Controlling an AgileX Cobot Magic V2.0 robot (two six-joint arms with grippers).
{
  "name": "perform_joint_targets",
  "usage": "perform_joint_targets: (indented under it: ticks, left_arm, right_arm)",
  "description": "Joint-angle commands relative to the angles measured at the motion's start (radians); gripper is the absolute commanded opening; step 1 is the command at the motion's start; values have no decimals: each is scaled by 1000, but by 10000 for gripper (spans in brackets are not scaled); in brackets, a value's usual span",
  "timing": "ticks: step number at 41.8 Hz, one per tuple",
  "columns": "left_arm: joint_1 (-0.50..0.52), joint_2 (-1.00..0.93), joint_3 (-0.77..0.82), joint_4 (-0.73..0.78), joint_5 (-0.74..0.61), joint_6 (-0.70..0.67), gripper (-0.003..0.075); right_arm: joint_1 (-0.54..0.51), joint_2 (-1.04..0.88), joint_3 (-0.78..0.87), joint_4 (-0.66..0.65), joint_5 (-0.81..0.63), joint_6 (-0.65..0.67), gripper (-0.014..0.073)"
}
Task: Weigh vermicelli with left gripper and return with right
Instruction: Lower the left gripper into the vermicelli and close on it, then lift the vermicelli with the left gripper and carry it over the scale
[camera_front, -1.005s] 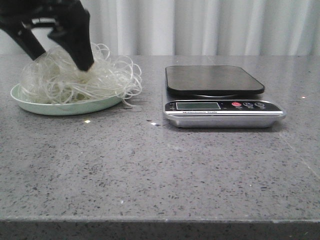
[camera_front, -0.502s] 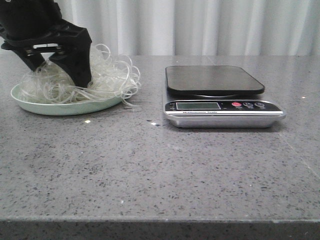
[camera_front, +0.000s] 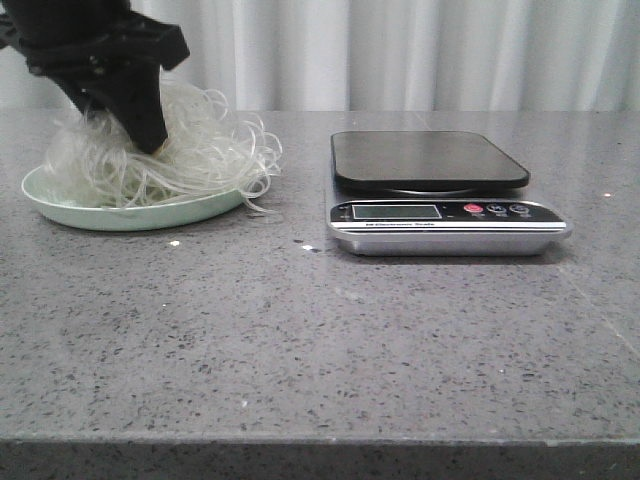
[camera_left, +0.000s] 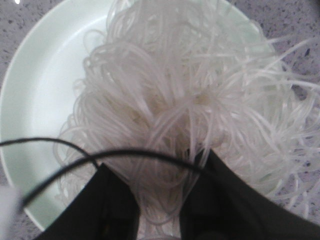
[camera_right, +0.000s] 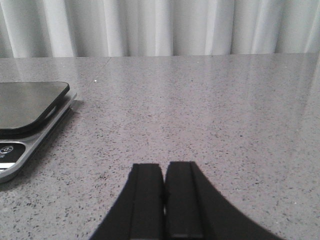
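The vermicelli (camera_front: 205, 150) is a fluffy whitish tangle heaped on the pale green plate (camera_front: 120, 216) at the far left of the table. My left gripper (camera_front: 145, 138) comes down onto it from above and is shut on a bunch of strands, which are drawn up into a peak. In the left wrist view the black fingers (camera_left: 220, 190) pinch a bundle of the vermicelli (camera_left: 190, 85) above the plate (camera_left: 35, 95), with the left gripper (camera_left: 156, 165) closed around it. My right gripper (camera_right: 164, 172) is shut and empty, low over bare table to the right of the scale (camera_right: 25, 107).
The digital kitchen scale (camera_front: 430, 160) with a black platform and a front display (camera_front: 395, 211) stands right of centre. A grey speckled stone table (camera_front: 320, 340) runs to the front edge. White curtains hang behind. A thin black cable (camera_left: 50, 145) crosses the left wrist view.
My left gripper went down into the vermicelli with its fingers spread, closed on it, and has now risen a little, pulling the strands upward. The scale and plate have not moved.
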Motion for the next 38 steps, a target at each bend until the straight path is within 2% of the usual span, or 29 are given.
perform_joint_targets:
  ticks: [1,9,17,28,38]
  left_arm:
    - [-8,-45,-118,-5,20,-7,137]
    - [-22,-45,-336,-16,104,-7,137]
    - [-119,-45,-507,-60,96,-7,137]
    - [-296,4,-520,-72,-19,-7,137]
    - [-336,144,-520,-70,-37,-7,137]
  right_arm:
    - [-6,-17,-8,-12,-73,0,151]
    - [-6,-17,-8,-12,-73,0,151]
    - [-6,-17,-8,-12,-73,0,151]
    - [-6,-17,-8,-12,-73,0,151]
    - [-6,-17,-8,-12,-73,0,151]
